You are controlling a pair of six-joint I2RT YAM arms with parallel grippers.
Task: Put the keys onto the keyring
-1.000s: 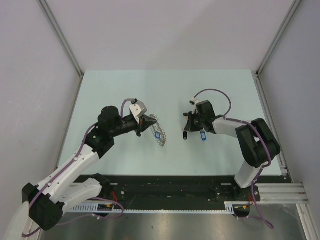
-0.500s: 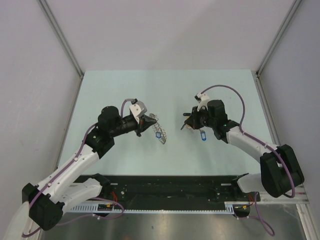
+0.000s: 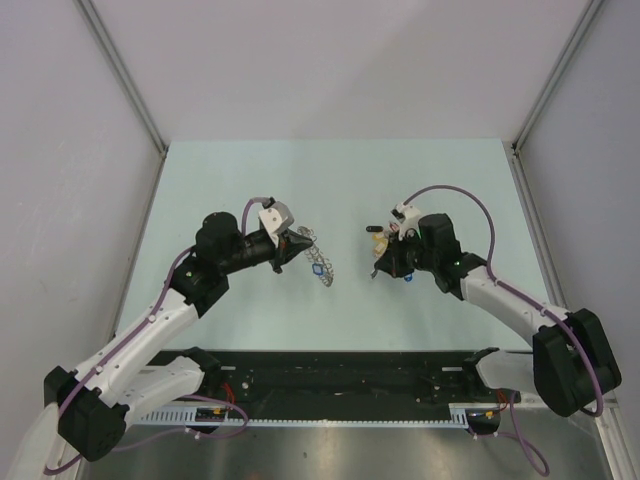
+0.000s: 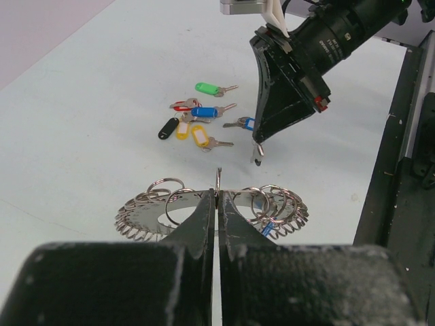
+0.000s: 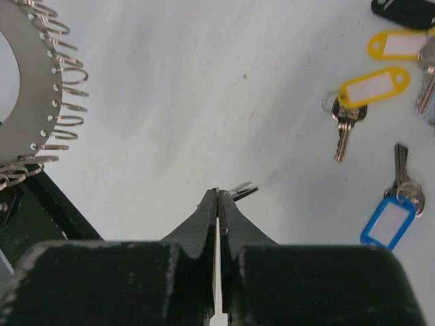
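Note:
The keyring (image 4: 146,216), a flat grey metal disc edged with small wire loops, hangs well above the table. My left gripper (image 4: 217,195) is shut on its near edge; it also shows in the top view (image 3: 318,263). A blue tag (image 4: 266,228) hangs from one loop. My right gripper (image 4: 257,151) is shut on a small silver key (image 5: 242,191), held above the table right of the ring. Loose keys lie beyond it: green (image 4: 206,88), red (image 4: 182,105), blue (image 4: 204,111), black (image 4: 167,128), yellow (image 4: 198,135). The right wrist view shows yellow (image 5: 372,85) and blue (image 5: 387,222) keys.
The pale green table (image 3: 330,180) has grey walls at the back and both sides. A black rail (image 3: 350,385) with the arm bases runs along the near edge. The key pile (image 3: 385,240) lies under the right wrist.
My right arm has swung out and its gripper has lifted up off the key pile, carrying a key. My left gripper has stayed put, the keyring tipping slightly.

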